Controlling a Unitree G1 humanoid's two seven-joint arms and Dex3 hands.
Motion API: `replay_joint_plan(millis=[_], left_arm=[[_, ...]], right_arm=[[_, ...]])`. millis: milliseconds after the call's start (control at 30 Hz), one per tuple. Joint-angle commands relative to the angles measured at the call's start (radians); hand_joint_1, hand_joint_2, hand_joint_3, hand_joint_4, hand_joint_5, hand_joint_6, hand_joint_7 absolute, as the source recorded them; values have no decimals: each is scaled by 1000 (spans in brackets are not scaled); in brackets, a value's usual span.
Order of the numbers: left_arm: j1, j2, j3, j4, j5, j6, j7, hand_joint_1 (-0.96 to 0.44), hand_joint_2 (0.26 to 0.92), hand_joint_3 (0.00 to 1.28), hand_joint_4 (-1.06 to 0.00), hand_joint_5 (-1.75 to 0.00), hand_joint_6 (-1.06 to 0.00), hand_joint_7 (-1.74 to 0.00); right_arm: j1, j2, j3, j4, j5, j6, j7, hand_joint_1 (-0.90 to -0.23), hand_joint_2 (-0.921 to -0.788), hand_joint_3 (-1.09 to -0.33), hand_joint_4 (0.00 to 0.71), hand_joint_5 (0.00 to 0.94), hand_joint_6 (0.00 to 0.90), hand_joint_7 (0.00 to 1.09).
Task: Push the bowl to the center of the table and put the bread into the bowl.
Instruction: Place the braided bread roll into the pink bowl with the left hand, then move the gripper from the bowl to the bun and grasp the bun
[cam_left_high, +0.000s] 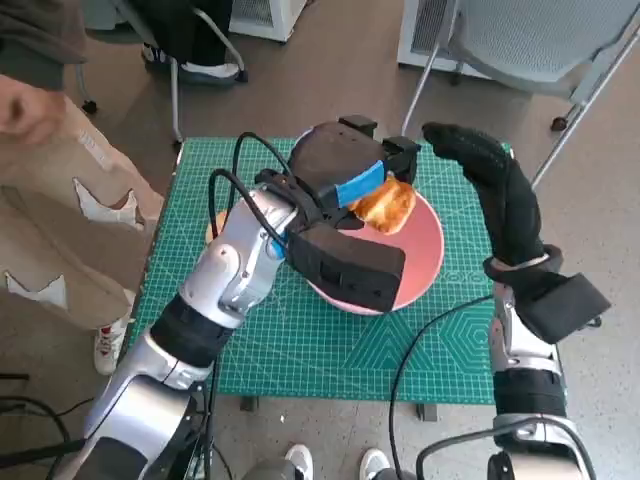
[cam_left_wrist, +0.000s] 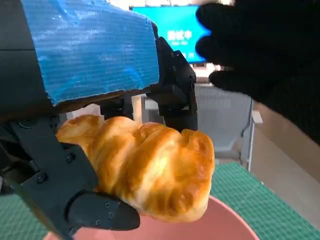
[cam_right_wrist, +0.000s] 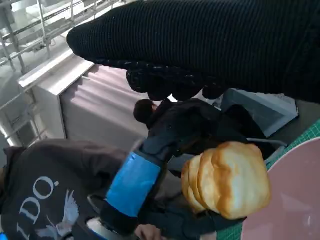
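Left hand — one bread, one bowl

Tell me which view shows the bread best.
The left wrist view: the bread fills the frame, gripped by the left hand just above the pink bowl. The right wrist view shows it smaller and end-on. The head view shows only a small part beyond the hand.
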Motion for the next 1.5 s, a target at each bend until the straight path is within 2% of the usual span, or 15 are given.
replay_joint_plan(millis=[33,67,100,133,233,333,433,667,833,1033,1233,1500], left_arm=[[-16,-14,28,-9,-80,32,-94,22,778,362,-457,-1178,-434,-1042],[-16,-14,29,-17,-90,58,-127,30,783,322,-456,-1047,-427,-896],[-15,-14,30,-23,-96,77,-150,10,783,250,-365,-710,-385,-632],[-16,-12,29,-35,-100,109,-186,-4,788,194,-323,-462,-372,-438],[-16,-7,25,-64,-108,173,-256,-77,782,111,-139,-151,-287,-156],[-17,-2,23,-71,-113,191,-279,-121,773,75,-57,-49,-243,-55],[-12,4,22,-68,-118,175,-269,-172,763,54,-18,-16,-222,-18],[-4,29,11,-57,-99,112,-225,-327,761,36,-1,0,-210,-1],[5,56,5,-77,-79,92,-214,-462,778,32,1,1,-208,0],[28,102,24,-133,-74,87,-223,-546,808,34,1,1,-203,0],[102,195,106,-282,-95,98,-235,-579,835,35,1,1,-195,0],[257,332,271,-459,-126,112,-225,-582,845,23,1,1,-198,-4]], right_arm=[[30,-1,0,-4,-8,21,-14,-716,-921,-824,151,1,-1,400],[30,-1,0,-5,-7,20,-15,-716,-921,-824,151,1,-1,400],[31,0,1,-6,-7,20,-16,-717,-921,-825,151,1,-1,400],[31,0,0,-5,-6,20,-16,-718,-921,-825,151,1,-1,399],[30,2,0,-4,-3,19,-16,-719,-921,-825,151,1,-1,399],[30,4,0,-2,-2,16,-15,-720,-921,-826,151,1,-1,399],[28,6,-1,2,1,13,-13,-720,-921,-826,151,1,-1,399],[23,11,1,8,-2,12,-16,-717,-921,-827,151,0,-1,401],[22,14,1,10,-4,12,-19,-716,-921,-827,151,0,-1,401],[17,18,2,22,-4,9,-19,-715,-921,-827,151,0,-1,401],[18,24,5,21,-6,8,-22,-715,-921,-826,151,0,-1,402],[15,28,7,30,-8,2,-24,-708,-921,-826,151,1,-1,402]])
